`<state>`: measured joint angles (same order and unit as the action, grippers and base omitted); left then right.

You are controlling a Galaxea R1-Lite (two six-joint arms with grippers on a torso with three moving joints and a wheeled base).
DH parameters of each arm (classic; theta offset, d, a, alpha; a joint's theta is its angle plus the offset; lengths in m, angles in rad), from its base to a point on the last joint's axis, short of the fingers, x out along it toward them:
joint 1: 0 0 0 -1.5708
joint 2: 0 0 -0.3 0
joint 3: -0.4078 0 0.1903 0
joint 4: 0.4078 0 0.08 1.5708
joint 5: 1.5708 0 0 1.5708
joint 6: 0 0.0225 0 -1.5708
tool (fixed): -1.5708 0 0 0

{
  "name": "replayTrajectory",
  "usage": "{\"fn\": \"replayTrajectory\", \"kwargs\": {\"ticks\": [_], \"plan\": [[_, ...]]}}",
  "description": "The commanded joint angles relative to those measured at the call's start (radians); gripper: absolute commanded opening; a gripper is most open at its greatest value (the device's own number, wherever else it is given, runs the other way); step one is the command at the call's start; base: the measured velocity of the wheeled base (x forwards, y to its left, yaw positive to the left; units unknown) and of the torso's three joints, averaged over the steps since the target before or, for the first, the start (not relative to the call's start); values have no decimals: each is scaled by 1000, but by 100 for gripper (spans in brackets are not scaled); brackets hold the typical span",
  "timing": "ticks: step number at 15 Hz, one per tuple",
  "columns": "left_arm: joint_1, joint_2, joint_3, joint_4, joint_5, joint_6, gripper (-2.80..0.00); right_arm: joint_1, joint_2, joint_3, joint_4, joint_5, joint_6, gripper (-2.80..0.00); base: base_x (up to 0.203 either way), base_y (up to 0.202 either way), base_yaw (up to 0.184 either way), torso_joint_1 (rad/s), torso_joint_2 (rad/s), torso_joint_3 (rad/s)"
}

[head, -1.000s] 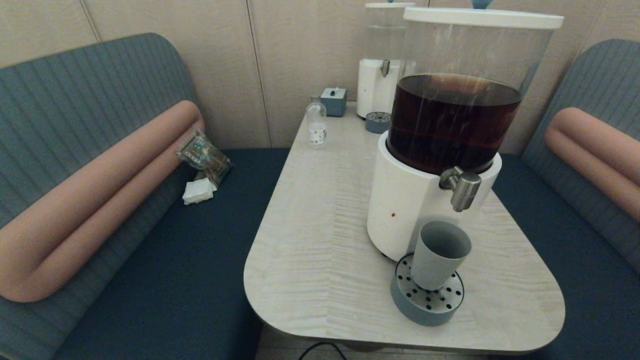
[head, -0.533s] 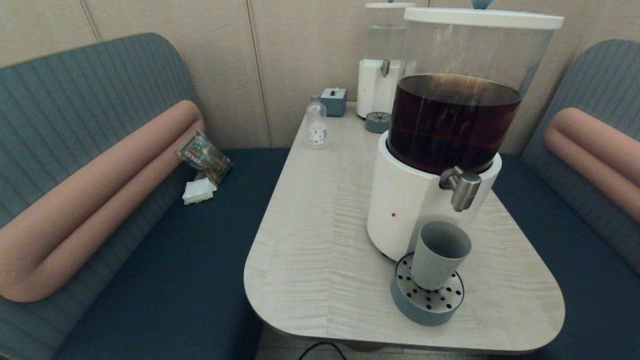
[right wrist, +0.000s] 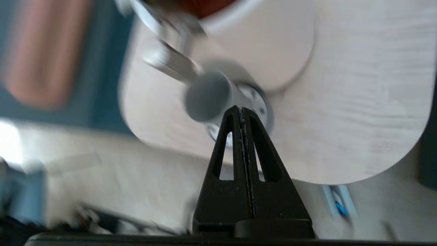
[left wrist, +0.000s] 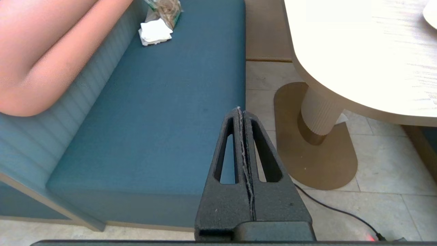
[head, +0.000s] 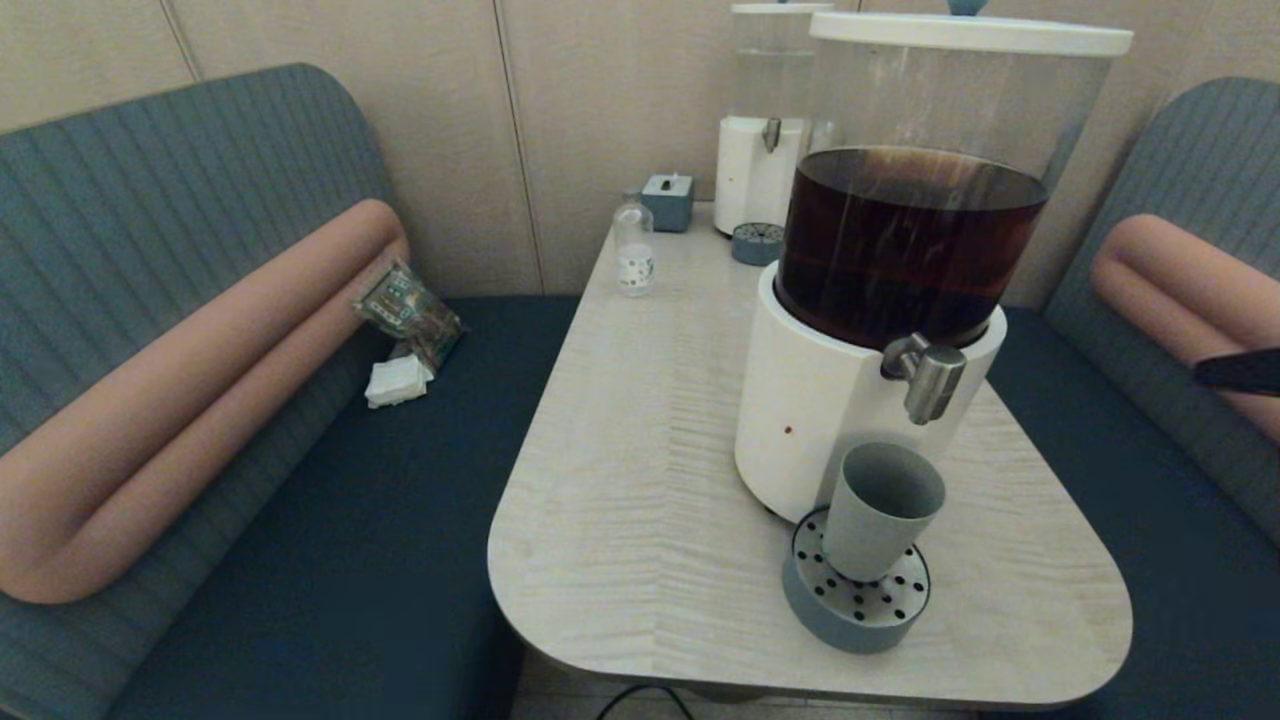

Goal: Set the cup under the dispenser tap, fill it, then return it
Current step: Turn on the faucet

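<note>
In the head view, the cup [head: 882, 510] stands upright on the round drip tray [head: 856, 600], near the front right edge of the counter [head: 640, 480]. It is directly below the dispenser tap [head: 925, 374], and there is a gap between the cup's rim and the nozzle. The tap belongs to the large dispenser [head: 900, 270], which has a white base and holds dark brown liquid. At the far end of the counter there is a smaller white dispenser [head: 765, 130], a small clear bottle [head: 633, 250] and a small grey-blue box [head: 667, 201]. At the right edge of this view a dark part of the right arm [head: 1240, 371] shows over the bench, well apart from the cup.

In the left wrist view, the left gripper [left wrist: 243, 112] hangs low beside the counter, over the blue bench seat [left wrist: 160, 112] and the tiled floor. Its fingers [left wrist: 232, 150] are pressed together and hold nothing.

In the right wrist view, which is blurred, the right gripper [right wrist: 241, 111] is in the air beyond the counter's edge and points toward the cup [right wrist: 206, 96] and the tap [right wrist: 170, 61]. Its fingers [right wrist: 228, 157] are also pressed together and empty, and they do not touch the cup.
</note>
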<state>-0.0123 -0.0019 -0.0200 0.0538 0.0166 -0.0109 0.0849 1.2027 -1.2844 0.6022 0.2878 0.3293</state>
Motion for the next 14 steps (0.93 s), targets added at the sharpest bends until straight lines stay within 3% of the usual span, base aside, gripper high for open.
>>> {"fn": "replayTrajectory", "kwargs": {"ticks": [1,4,6,10,14], "plan": [[0,2,0,0,0,0,-280,14,103,28,7,6,-113,-280,0,0,0,0,0,0],[0,2,0,0,0,0,-280,50,77,85,3,20,-280,-280,0,0,0,0,0,0],[0,2,0,0,0,0,-280,45,90,66,-23,24,-301,-280,0,0,0,0,0,0],[0,2,0,0,0,-1,-280,43,125,113,-217,30,-371,-280,0,0,0,0,0,0],[0,0,0,0,0,-1,-280,45,161,175,-340,89,-434,-280,0,0,0,0,0,0]]}}
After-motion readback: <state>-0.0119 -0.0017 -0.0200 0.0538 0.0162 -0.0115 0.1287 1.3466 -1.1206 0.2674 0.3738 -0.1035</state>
